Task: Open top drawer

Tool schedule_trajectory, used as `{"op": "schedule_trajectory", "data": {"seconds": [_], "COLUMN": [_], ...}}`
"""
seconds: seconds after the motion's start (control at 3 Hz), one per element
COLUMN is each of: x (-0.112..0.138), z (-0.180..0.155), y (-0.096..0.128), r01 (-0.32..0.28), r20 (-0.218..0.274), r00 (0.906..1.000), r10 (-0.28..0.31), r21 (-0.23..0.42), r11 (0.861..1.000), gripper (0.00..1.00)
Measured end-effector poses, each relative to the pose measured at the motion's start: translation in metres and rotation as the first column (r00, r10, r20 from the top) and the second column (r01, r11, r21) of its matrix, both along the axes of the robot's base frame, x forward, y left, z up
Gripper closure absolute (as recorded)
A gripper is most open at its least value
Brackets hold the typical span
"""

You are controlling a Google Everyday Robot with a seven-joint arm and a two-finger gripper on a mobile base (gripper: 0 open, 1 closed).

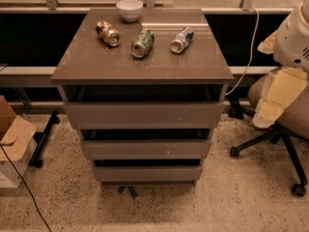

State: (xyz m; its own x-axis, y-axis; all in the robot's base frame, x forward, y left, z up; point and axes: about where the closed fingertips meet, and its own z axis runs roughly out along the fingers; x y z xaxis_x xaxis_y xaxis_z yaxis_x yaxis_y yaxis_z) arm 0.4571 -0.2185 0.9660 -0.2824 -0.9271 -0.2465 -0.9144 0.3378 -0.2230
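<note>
The top drawer [143, 114] is the widest grey-brown flat front, just under the cabinet top [87, 66]. A dark gap shows above its front panel. Two narrower drawer fronts [145, 149] sit below it, each with a dark gap above. A white part of my arm [293, 35] shows at the right edge, right of and apart from the cabinet. My gripper is in view.
On the cabinet top lie three cans [142, 43] on their sides and a white bowl [130, 9] at the back. An office chair [285, 124] stands at the right. A cardboard box [12, 139] and a cable [24, 187] are at the left. A rail and window run behind.
</note>
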Motion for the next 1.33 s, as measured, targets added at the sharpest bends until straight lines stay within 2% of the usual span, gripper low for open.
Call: {"op": "schedule_trajectory", "data": {"seconds": [0.33, 0.67, 1.33], "x": [0.000, 0.009, 0.029], "z": [0.000, -0.009, -0.029], "y": [0.000, 0.003, 0.013], "r01": [0.000, -0.019, -0.071], "r20": [0.000, 0.008, 0.059], "r00": [1.0000, 0.9998, 0.9961], "r10": [0.000, 0.019, 0.066], "r21": [0.000, 0.049, 0.088], "r11": [1.000, 0.999, 0.994], "gripper": [0.00, 0.00, 0.00]}}
